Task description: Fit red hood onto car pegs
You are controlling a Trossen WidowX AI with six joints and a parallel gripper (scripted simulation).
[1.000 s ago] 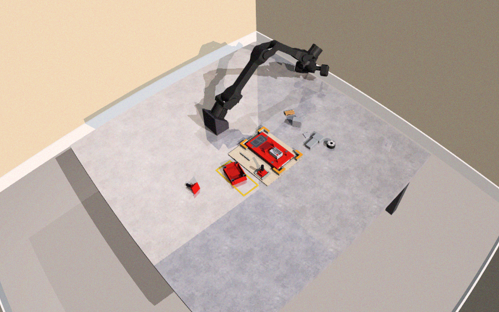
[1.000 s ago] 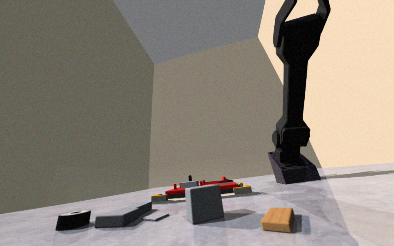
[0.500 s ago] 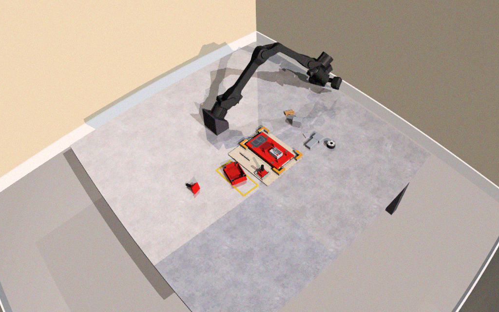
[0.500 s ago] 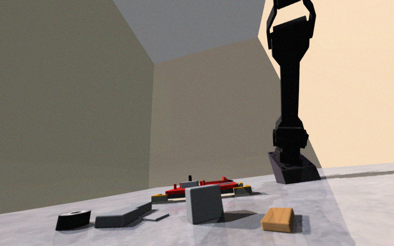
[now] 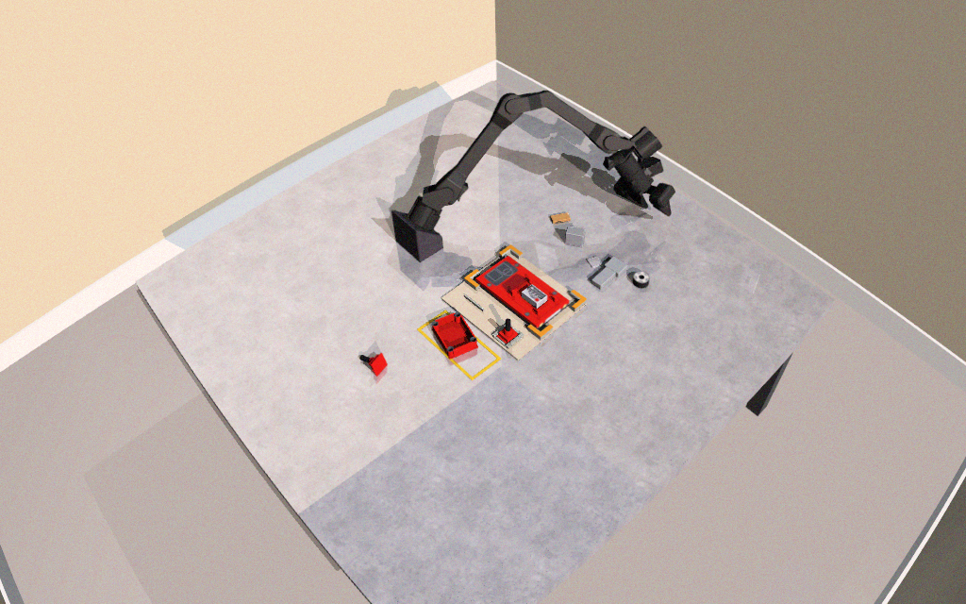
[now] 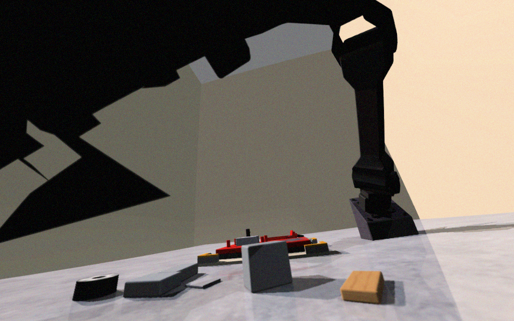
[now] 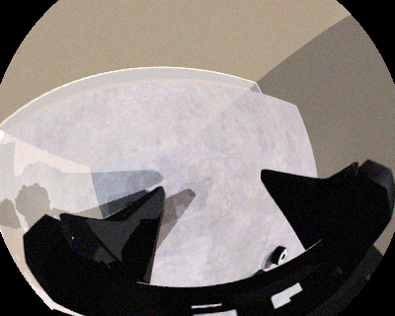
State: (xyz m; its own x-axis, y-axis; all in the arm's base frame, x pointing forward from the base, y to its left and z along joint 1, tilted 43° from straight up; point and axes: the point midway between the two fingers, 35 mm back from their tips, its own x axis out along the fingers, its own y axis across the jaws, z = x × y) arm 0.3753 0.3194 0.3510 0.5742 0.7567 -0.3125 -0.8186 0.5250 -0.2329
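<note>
Red hood sits on the table, apart from the car, partly inside a yellow outline; looks underside up, open cavity showing. Chassis is in the jig, orange corner brackets around it, grey engine block on deck. Tool is open, nothing between the fingers, above the table and well apart from hood and chassis. Black-and-white wheel-like part lies near the grey stepped block. Wooden block is near another grey block. Hood not fitted.
</note>
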